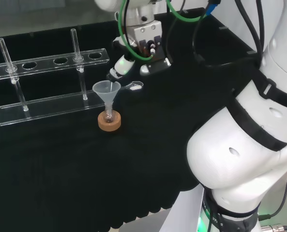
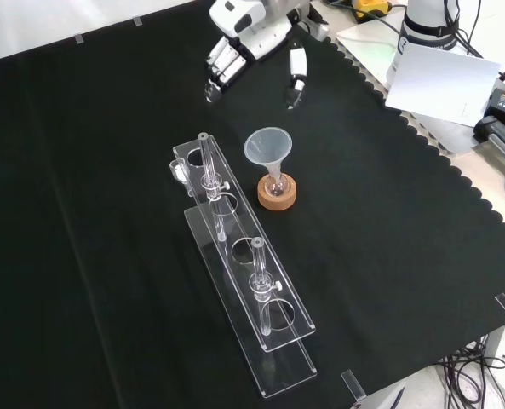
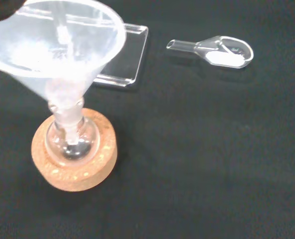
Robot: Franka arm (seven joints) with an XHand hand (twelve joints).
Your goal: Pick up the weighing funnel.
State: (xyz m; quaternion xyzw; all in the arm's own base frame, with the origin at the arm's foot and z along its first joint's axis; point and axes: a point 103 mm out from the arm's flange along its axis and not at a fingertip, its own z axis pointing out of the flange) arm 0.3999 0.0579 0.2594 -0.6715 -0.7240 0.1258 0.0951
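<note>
Hand: the black and white robot hand (image 2: 243, 30) hangs over the far part of the black cloth (image 2: 99, 213). Its fingers (image 2: 222, 61) and thumb are spread and relaxed, and they grasp nothing.
Task's thing: the small clear scoop-shaped weighing funnel (image 1: 133, 86) lies flat on the cloth. In the head view it is at about 6 o'clock from the hand and near it, but not touched. The wrist view shows white powder in its bowl.
Neighbour: the big clear cone-shaped funnel (image 1: 107, 92) stands in a small round glass flask (image 3: 70, 142) on a cork ring (image 1: 109, 122). In the head view it is at about 9 o'clock from the weighing funnel, close by but apart.
Farther out: a clear plastic tube rack (image 1: 46, 104) is at 9 o'clock from the funnel.
Done: I judge that the hand is near but not yet above the piece.
Left: moving over the piece, lowering, closing round the weighing funnel and lifting it. No grasp has been made yet.
</note>
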